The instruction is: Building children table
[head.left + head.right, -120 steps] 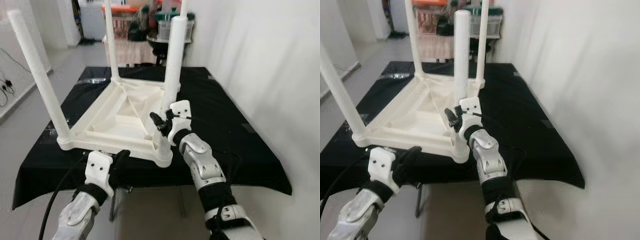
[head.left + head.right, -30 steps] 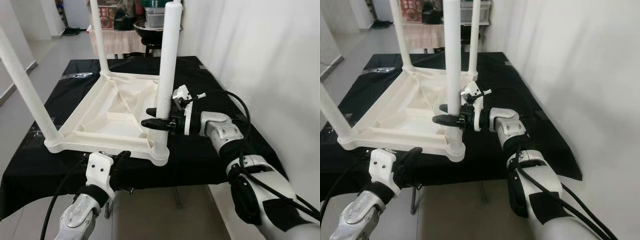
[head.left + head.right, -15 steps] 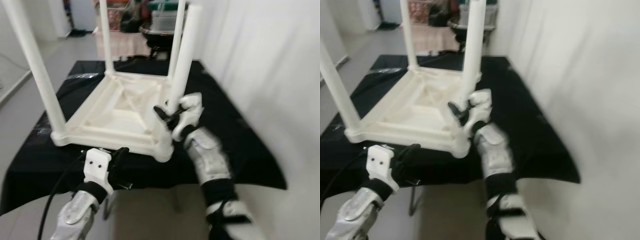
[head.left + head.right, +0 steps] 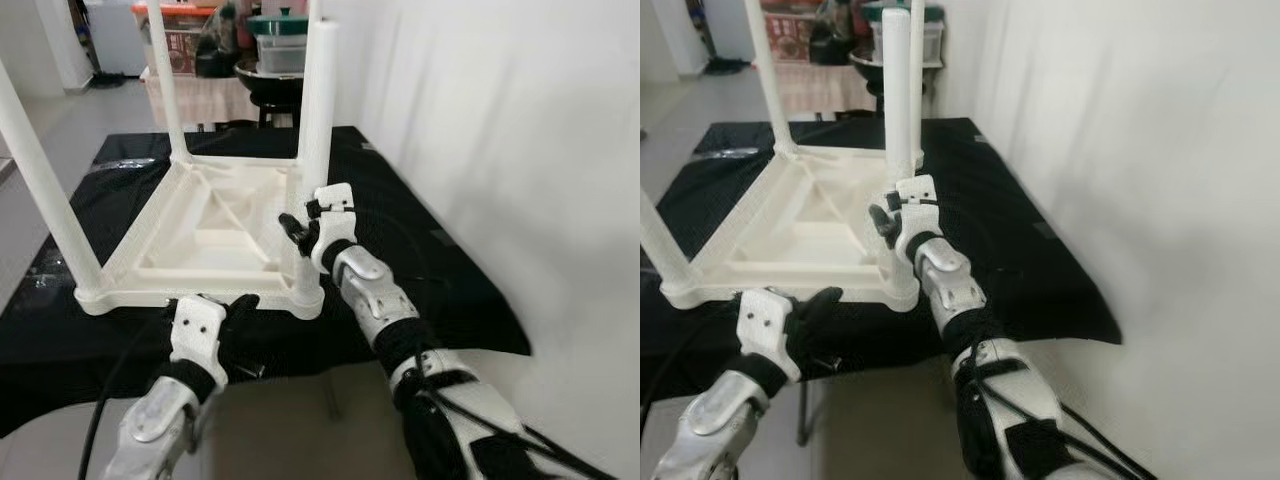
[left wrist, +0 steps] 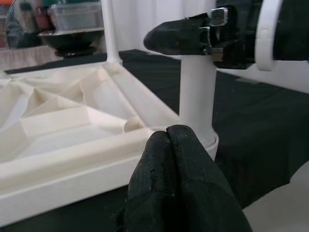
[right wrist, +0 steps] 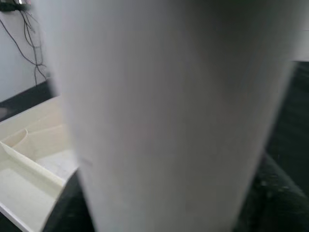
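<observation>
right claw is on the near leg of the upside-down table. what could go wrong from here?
1. The right claw grips the near-right white tubular plastic leg low down; a sideways pull could lever the tall leg in its socket.
2. The upturned white plastic tabletop lies near the front edge of the black cloth-covered table; a tug toward the robot might slide it off.
3. The shut left claw sits close under that edge and could bump it.

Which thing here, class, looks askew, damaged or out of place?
Nothing stands out. The table lies upside down on the black cloth, as assembly needs, and its legs stand upright. The right claw is at the near right leg, just above its socket. The left claw hovers by the table's near rim.
</observation>
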Motion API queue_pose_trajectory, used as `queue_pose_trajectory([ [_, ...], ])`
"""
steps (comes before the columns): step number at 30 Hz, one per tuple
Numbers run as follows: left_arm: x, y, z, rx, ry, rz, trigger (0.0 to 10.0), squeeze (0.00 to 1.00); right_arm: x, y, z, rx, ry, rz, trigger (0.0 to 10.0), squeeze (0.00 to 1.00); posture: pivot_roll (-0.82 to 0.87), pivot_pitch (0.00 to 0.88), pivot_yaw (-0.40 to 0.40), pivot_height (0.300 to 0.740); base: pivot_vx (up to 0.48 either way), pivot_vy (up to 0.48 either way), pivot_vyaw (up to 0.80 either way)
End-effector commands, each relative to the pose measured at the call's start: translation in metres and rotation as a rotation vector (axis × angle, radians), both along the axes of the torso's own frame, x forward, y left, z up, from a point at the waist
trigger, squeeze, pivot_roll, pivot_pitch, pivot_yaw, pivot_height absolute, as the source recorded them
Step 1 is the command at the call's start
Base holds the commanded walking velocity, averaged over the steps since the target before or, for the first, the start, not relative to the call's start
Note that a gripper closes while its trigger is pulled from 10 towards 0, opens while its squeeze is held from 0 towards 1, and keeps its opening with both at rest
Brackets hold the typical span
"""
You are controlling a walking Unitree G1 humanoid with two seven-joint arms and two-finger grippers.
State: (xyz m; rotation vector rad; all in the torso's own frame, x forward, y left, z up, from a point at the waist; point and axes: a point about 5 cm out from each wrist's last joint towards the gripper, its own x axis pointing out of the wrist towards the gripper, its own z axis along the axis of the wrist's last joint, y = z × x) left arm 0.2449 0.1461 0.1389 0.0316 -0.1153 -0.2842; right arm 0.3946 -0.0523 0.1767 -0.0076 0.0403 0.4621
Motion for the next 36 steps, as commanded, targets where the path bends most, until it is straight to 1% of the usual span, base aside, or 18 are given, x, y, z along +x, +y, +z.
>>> queue_pose_trajectory([
  [1,0.001,0.000,-0.002,0.027,0.006,0.012,10.0,0.00,0.007,-0.018,0.011,-0.023,-0.043,-0.084,10.0,1.00,0.07,0.000,-0.069,0.740,0.000,0.000,0.00],
  [2,0.001,0.000,-0.002,0.027,0.006,0.012,10.0,0.00,0.007,-0.018,0.011,-0.023,-0.043,-0.084,10.0,1.00,0.07,0.000,-0.069,0.740,0.000,0.000,0.00],
  [4,0.002,0.003,-0.003,0.051,0.007,0.019,10.0,0.00,0.011,-0.046,0.020,-0.064,-0.081,-0.292,10.0,1.00,0.07,0.000,-0.059,0.740,0.000,0.000,0.00],
  [5,0.002,0.003,-0.003,0.051,0.007,0.019,10.0,0.00,0.011,-0.046,0.020,-0.064,-0.081,-0.292,10.0,1.00,0.07,0.000,-0.059,0.740,0.000,0.000,0.00],
  [6,0.003,0.004,-0.003,0.059,0.008,0.022,10.0,0.00,0.012,-0.059,0.022,-0.065,-0.099,-0.377,10.0,1.00,0.06,0.000,-0.052,0.740,0.000,0.000,0.00],
  [8,0.005,0.006,-0.003,0.068,0.007,0.030,10.0,0.00,0.012,-0.073,0.022,-0.044,-0.120,-0.451,10.0,1.00,0.05,0.000,-0.044,0.740,0.000,0.000,0.00],
  [11,0.007,0.008,-0.003,0.079,0.005,0.038,10.0,0.00,0.011,-0.079,0.016,-0.021,-0.118,-0.458,10.0,1.00,0.05,0.000,-0.037,0.740,0.000,0.000,0.00],
  [13,0.007,0.010,-0.003,0.086,0.005,0.042,10.0,0.00,0.010,-0.079,0.012,-0.006,-0.116,-0.450,10.0,0.97,0.04,0.000,-0.029,0.740,0.000,0.000,0.00],
  [15,0.010,0.014,-0.002,0.111,-0.001,0.065,10.0,0.00,0.004,-0.077,-0.001,0.035,-0.095,-0.405,10.0,0.89,0.04,0.000,-0.023,0.740,0.000,0.000,0.00],
  [17,0.013,0.018,0.000,0.131,-0.007,0.088,10.0,0.00,-0.002,-0.076,-0.010,0.072,-0.076,-0.373,10.0,0.88,0.03,0.000,-0.020,0.740,0.000,0.000,0.00],
  [18,0.015,0.021,0.001,0.151,-0.012,0.113,10.0,0.00,-0.011,-0.073,-0.018,0.116,-0.058,-0.326,10.0,0.68,0.02,0.000,-0.013,0.740,0.000,0.000,0.00],
  [19,0.016,0.024,0.002,0.164,-0.015,0.130,10.0,0.00,-0.018,-0.070,-0.022,0.146,-0.048,-0.295,10.0,0.68,0.01,0.000,-0.011,0.740,0.000,0.000,0.00],
  [21,0.016,0.024,0.002,0.164,-0.015,0.130,10.0,0.00,-0.018,-0.070,-0.022,0.146,-0.048,-0.295,10.0,0.68,0.01,0.000,-0.011,0.740,0.000,0.000,0.00],
  [22,0.017,0.026,0.002,0.177,-0.017,0.148,10.0,0.00,-0.027,-0.066,-0.022,0.176,-0.044,-0.252,10.0,0.30,0.01,0.000,-0.008,0.740,0.000,0.000,0.00],
  [23,0.017,0.028,0.003,0.188,-0.018,0.165,10.0,0.00,-0.036,-0.063,-0.021,0.176,-0.051,-0.209,10.0,0.00,0.01,0.000,-0.005,0.740,0.000,0.000,0.00],
  [27,0.017,0.031,0.003,0.212,-0.024,0.194,10.0,0.00,-0.049,-0.059,-0.020,0.149,-0.060,-0.148,10.0,0.00,0.01,0.000,-0.001,0.740,0.000,0.000,0.00],
  [29,0.017,0.034,0.004,0.234,-0.028,0.240,10.0,0.00,-0.054,-0.064,-0.026,0.066,-0.061,-0.150,10.0,0.00,0.01,0.000,0.000,0.740,0.000,0.000,0.00],
  [36,0.009,0.045,0.005,0.228,-0.018,0.343,10.0,0.00,-0.057,-0.084,-0.035,-0.015,-0.026,-0.228,10.0,0.00,0.02,0.000,-0.009,0.740,0.000,0.000,0.00],
])
